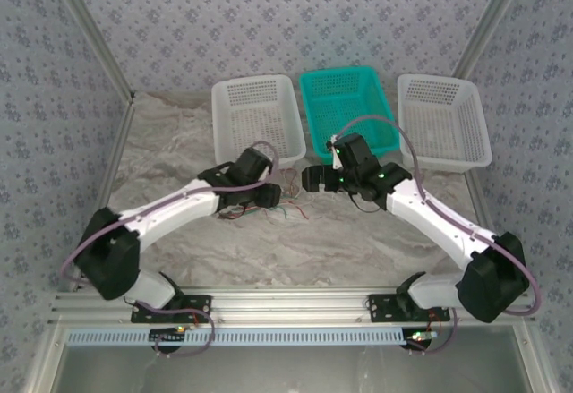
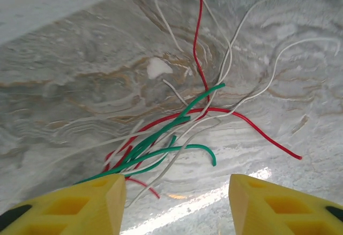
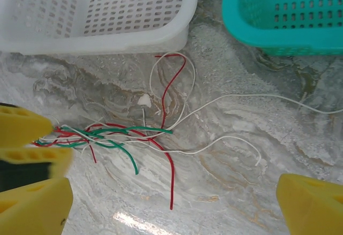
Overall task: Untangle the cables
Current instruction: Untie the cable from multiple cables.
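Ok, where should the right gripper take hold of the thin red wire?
Grip the thin red wire on its straight free tail: it lies alone there, clear of the green and white wires. Come from above, the open right gripper straddling it crosswise.

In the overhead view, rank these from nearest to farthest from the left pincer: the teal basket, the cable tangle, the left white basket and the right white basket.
1. Cable tangle, right at the left pincer, on the table.
2. Left white basket, just behind it.
3. Teal basket, middle of the back row.
4. Right white basket, far right.
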Controlling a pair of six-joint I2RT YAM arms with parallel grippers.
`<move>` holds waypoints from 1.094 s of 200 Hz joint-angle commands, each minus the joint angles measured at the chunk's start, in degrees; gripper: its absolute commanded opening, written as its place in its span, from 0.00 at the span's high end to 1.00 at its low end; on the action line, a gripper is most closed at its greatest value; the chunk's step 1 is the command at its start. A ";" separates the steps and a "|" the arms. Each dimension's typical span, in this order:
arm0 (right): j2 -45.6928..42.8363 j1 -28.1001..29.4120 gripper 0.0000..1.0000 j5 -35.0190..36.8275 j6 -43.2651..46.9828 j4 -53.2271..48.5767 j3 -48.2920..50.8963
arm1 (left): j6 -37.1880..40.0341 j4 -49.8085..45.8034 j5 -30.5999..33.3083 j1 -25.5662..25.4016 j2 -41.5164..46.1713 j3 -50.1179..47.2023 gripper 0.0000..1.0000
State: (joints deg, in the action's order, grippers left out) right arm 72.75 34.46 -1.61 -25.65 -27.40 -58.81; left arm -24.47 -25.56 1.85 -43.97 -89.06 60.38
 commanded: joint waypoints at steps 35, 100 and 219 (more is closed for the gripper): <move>-5.15 -0.72 0.00 3.30 -2.29 -2.57 2.88 | 4.58 1.19 -0.10 -0.33 -8.19 2.77 0.53; -5.95 -0.96 0.00 3.62 -2.39 -1.71 2.24 | 3.49 2.71 -2.46 -0.31 -5.88 3.05 1.00; 1.60 4.14 0.00 -13.31 8.94 46.64 20.54 | -0.42 -3.72 -9.86 0.71 10.46 9.84 1.00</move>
State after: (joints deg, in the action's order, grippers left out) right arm 69.45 36.58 -10.04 -20.91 4.67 -40.36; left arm -23.05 -27.73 -5.37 -43.75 -81.32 68.66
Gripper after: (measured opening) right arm 0.999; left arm 0.062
